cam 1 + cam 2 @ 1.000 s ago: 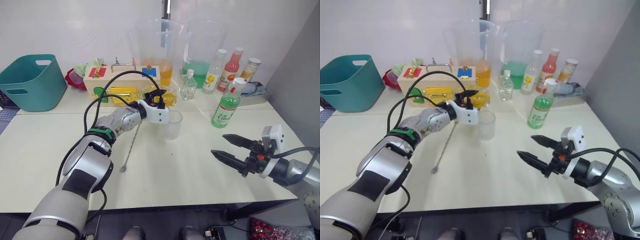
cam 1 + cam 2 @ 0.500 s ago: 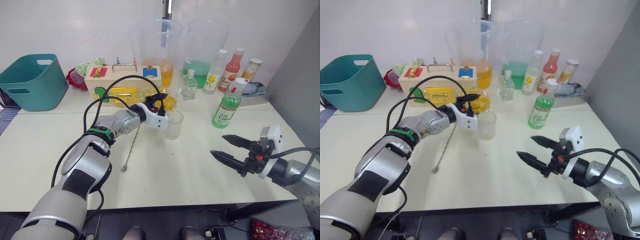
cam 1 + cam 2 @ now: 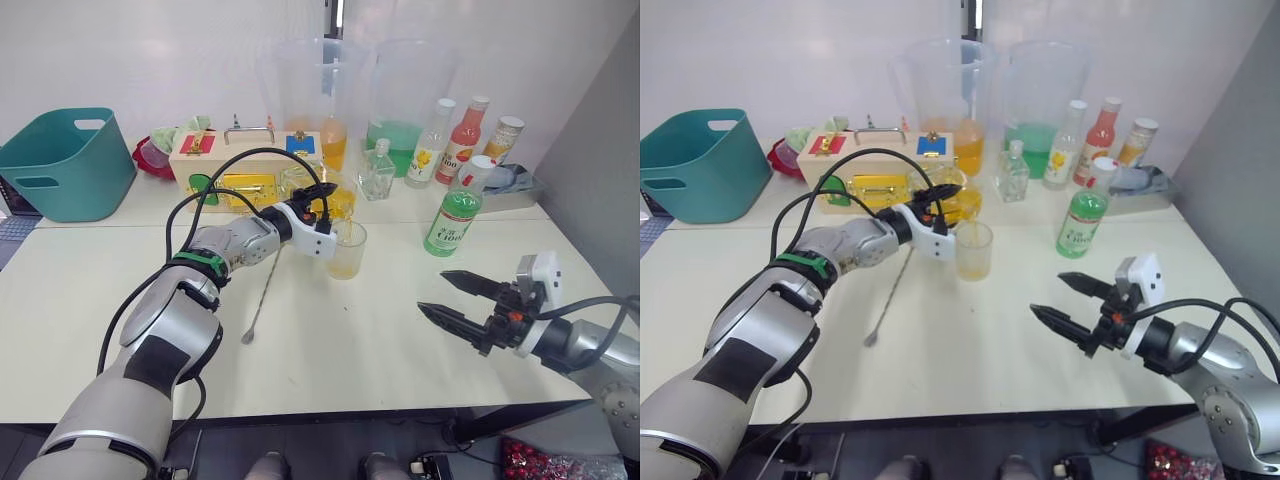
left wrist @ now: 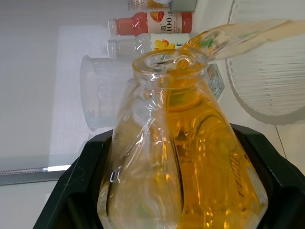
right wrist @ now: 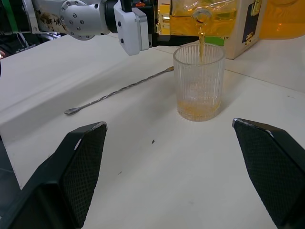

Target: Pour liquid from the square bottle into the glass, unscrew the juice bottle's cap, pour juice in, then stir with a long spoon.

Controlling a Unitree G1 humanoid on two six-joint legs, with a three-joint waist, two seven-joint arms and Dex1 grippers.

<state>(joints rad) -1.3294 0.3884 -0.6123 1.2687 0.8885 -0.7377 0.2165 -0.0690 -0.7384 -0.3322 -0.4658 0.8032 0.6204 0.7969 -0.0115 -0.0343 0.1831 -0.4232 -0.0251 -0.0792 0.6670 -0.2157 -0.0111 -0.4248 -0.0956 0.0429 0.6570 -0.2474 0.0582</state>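
- Left eye view: the desk (image 3: pixel 330 340) carries the glass (image 3: pixel 346 250) at its middle, nearer the left arm
- left gripper (image 3: pixel 315 203) clamps the square bottle (image 4: pixel 181 157), tipped mouth-first over the glass rim; amber liquid streams in
- right gripper (image 3: pixel 455 298), fingers spread and empty, waits well apart to the glass's right

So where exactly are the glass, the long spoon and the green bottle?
glass (image 5: pixel 198 83), right wrist view, on its ribbed wall.
long spoon (image 3: pixel 264 292), left eye view, mid-handle.
green bottle (image 3: pixel 452 222), left eye view, on its label.
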